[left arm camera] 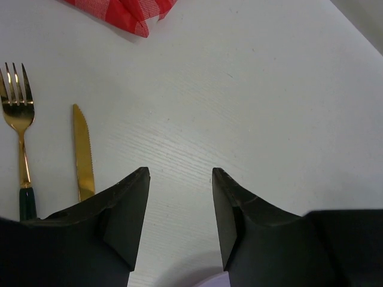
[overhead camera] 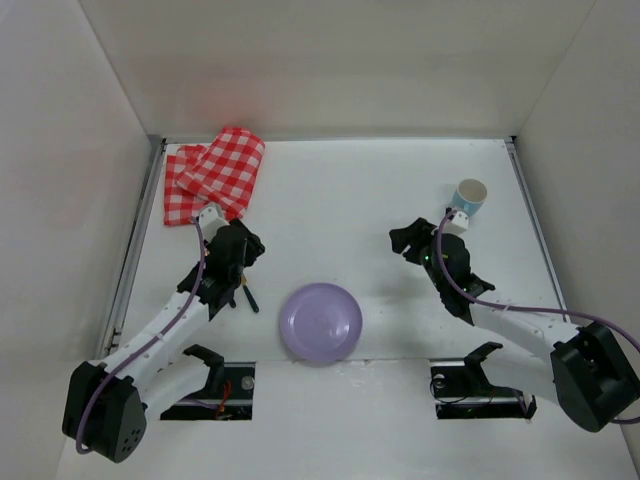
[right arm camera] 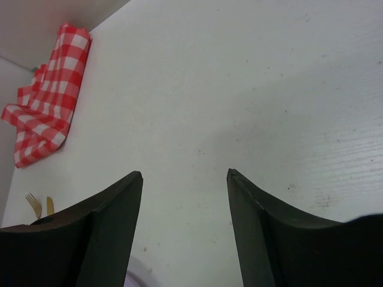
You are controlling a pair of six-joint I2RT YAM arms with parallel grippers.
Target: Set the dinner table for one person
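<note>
The dinner table (overhead camera: 350,200) is a white tabletop. A lilac plate (overhead camera: 320,322) lies near its front middle. A gold fork (left arm camera: 20,119) and gold knife (left arm camera: 82,152) lie side by side left of the plate; from above mostly just two dark cutlery handles show beside the left arm. A red-and-white checked cloth (overhead camera: 215,175) lies bunched at the far left. A light blue cup (overhead camera: 468,197) stands upright at the far right. My left gripper (overhead camera: 243,243) (left arm camera: 179,173) is open and empty over bare table right of the knife. My right gripper (overhead camera: 403,240) (right arm camera: 184,174) is open and empty.
Metal rails (overhead camera: 140,240) edge the table's left and right sides, and white walls enclose it. The cloth also shows in the right wrist view (right arm camera: 45,119). The plate's rim shows at the bottom of the left wrist view (left arm camera: 218,281).
</note>
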